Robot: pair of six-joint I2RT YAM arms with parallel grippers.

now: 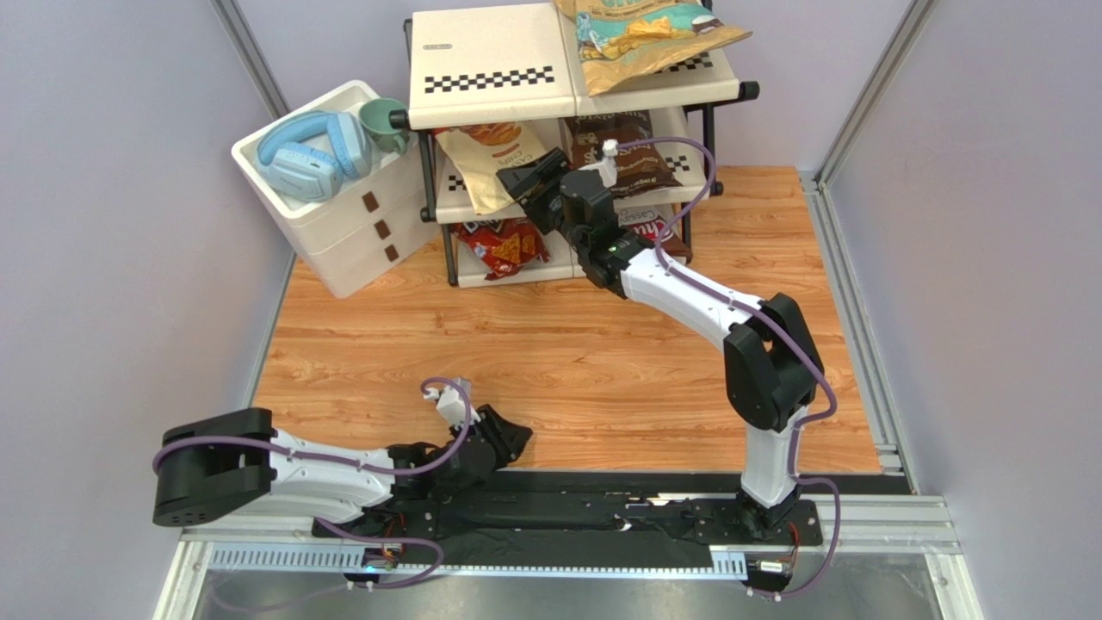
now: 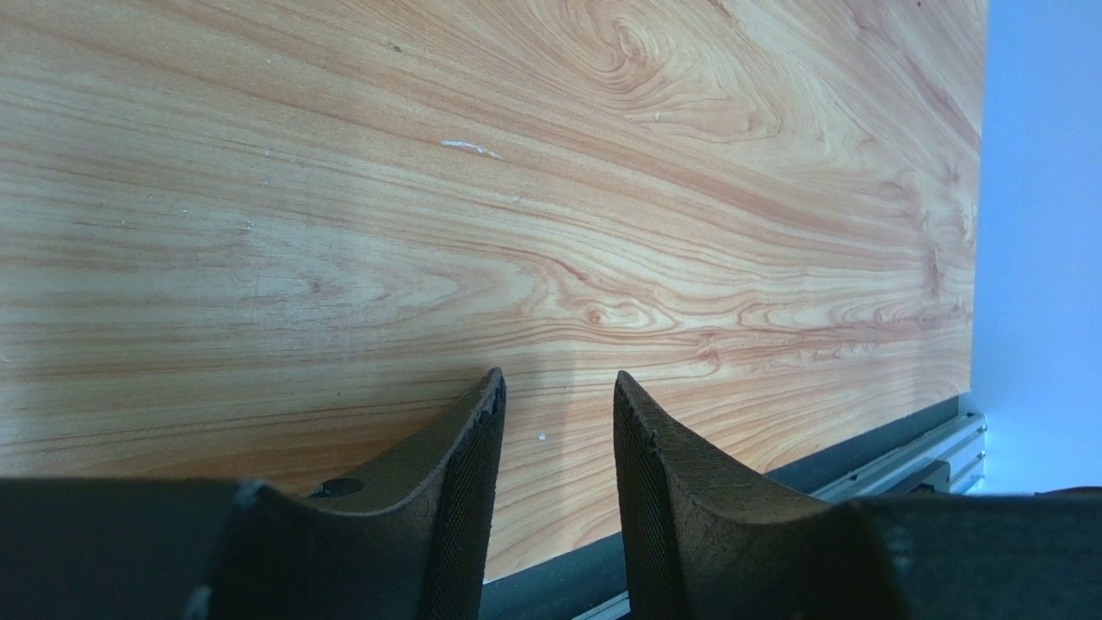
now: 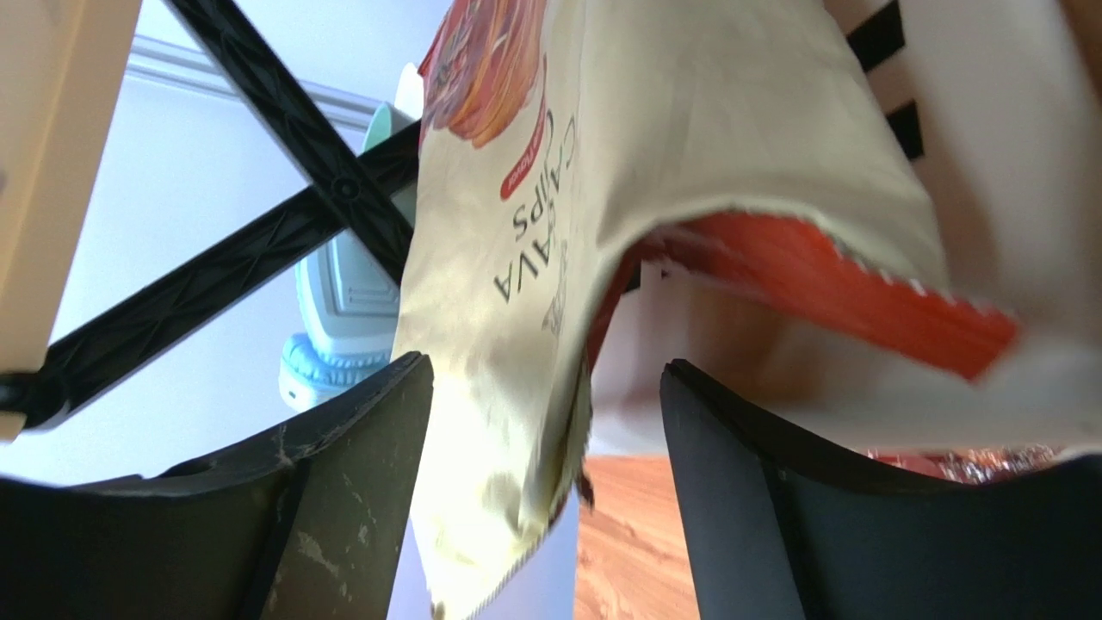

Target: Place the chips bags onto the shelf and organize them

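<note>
Wood-grain laminate covers the table (image 1: pixel 582 362), smooth and pale orange. My right gripper (image 3: pixel 546 375) has its black, rough-faced fingers (image 3: pixel 362 452) spread wide. A cream bag (image 3: pixel 518 246) with a red-orange top hangs crinkled in the gap, close against one finger and clear of the other, so it isn't pinched.

From above, that gripper (image 1: pixel 524 175) sits at the middle tier of the shelf (image 1: pixel 492 65), a cream rack with a black metal frame and checkered strips. The cream bag (image 1: pixel 485 162) droops over the tier's front edge on the left, and a dark brown bag (image 1: pixel 640 149) lies beside it. A tan-and-teal bag (image 1: pixel 640 39) overhangs the top tier, and a red bag (image 1: pixel 505 246) rests on the bottom one.

My left gripper (image 2: pixel 559 388) hovers low over the table near its front edge, its curved fingers a narrow gap apart with nothing between them, well apart from the shelf.
</note>
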